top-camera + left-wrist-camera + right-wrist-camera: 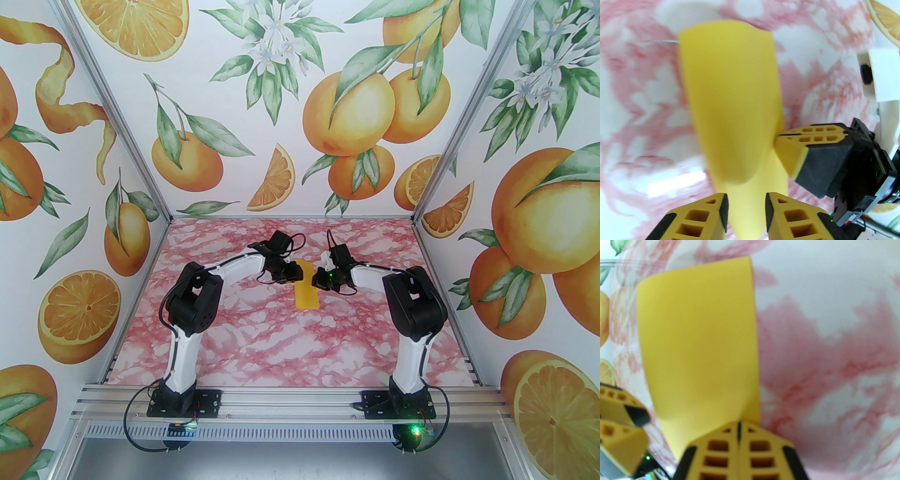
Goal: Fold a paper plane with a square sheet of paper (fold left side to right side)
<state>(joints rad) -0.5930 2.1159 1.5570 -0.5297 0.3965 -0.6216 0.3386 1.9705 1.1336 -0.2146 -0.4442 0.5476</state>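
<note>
Top view: the square sheet of paper (307,293), doubled into a narrow strip, sits mid-table between my two grippers, with its long axis running near to far. The table (258,337) is pink marble-patterned, and orange-print walls (225,117) enclose it.

Left wrist view: my left gripper (747,201) stands parted. One end of the strip passes between its fingers unclamped.

Right wrist view: my right gripper (738,425) is pressed closed on the strip's edge.

Paper part hidden, wrist views blurred
The left end effector (295,274) covered the paper's (307,293) left edge; up close, paper and surface (834,333) were smeared.
</note>
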